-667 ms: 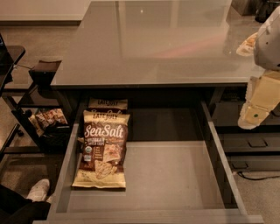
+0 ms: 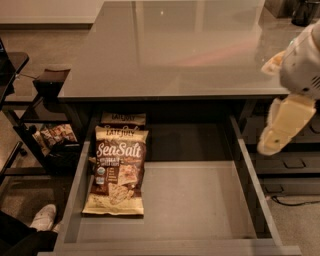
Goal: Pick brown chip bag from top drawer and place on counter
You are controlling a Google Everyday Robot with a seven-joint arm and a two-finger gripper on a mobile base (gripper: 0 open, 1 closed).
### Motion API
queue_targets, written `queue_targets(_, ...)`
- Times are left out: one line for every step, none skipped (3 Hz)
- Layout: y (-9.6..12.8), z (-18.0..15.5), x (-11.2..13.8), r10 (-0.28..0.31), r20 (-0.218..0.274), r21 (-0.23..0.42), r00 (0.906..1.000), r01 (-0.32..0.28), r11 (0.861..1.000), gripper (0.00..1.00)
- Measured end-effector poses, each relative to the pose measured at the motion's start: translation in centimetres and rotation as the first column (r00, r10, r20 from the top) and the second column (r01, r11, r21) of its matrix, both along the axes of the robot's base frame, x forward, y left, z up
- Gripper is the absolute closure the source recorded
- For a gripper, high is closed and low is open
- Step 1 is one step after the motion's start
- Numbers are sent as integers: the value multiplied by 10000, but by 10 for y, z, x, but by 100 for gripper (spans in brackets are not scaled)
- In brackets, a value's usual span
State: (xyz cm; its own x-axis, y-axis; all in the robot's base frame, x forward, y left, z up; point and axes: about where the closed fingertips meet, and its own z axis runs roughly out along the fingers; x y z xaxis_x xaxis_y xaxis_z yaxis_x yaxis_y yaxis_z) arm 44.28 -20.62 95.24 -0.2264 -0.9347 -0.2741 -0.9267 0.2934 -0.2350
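Note:
The brown chip bag lies flat on the pale floor at the left of the open top drawer, its "Sea Salt" lettering facing up. The top of a second same-brand bag shows just behind it, under the counter's edge. The glossy grey counter spans the view above the drawer. My gripper hangs at the right edge, above the drawer's right wall, well to the right of the bag and empty. Both cream fingers show.
A dark rack with snack packets stands left of the drawer. A white shoe is on the floor at bottom left. Narrower dark drawers with handles sit to the right. A dark object stands at the counter's far right corner.
My gripper and arm have shifted slightly left and down at the right edge. The bag and drawer have not moved.

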Motion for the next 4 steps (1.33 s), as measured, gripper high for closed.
queue_targets(30,-53,5,-157,-140,1401,9998,175,9900,0)
queue_targets(64,-77,19,-22,205,2364,9998,-27,9717,0)
queue_targets(64,-77,19,-22,206,2364,9998,-27,9716,0)
queue_targets(81,-94,26,-99,444,2697,9990,-25,9629,0)
